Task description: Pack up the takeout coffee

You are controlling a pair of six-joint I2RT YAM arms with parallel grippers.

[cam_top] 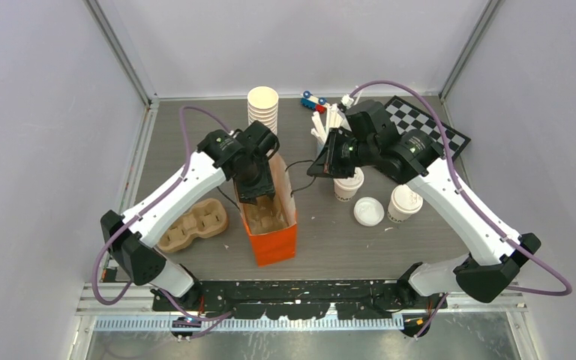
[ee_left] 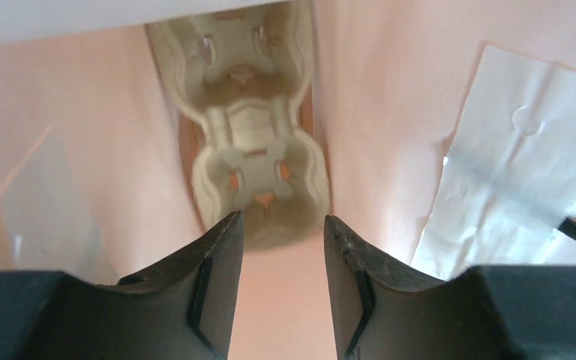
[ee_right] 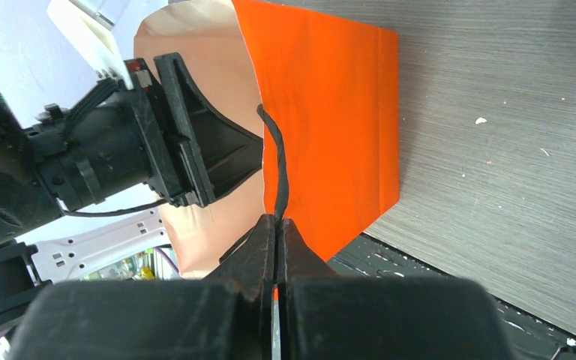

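Observation:
Two takeout coffee cups, one (cam_top: pixel 349 185) half under my right wrist and one (cam_top: pixel 403 202) further right, stand on the table with a round white lid (cam_top: pixel 367 211) lying between them. An orange paper bag (cam_top: pixel 276 240) stands open in the middle, with a cardboard cup carrier (ee_left: pixel 251 142) on its bottom. My left gripper (ee_left: pixel 281 221) reaches down inside the bag above the carrier, open, with nothing between its fingers. Beside the bag's rim, my right gripper (ee_right: pixel 276 220) is shut on the bag's black cord handle (ee_right: pixel 279 165) and holds it out to the right.
A second cardboard carrier (cam_top: pixel 193 223) lies left of the bag. A stack of lidless cream cups (cam_top: pixel 262 109), a cup of white sticks (cam_top: pixel 330 121), a toy car (cam_top: pixel 313 101) and a chessboard (cam_top: pixel 427 124) sit along the back. Walls close in both sides.

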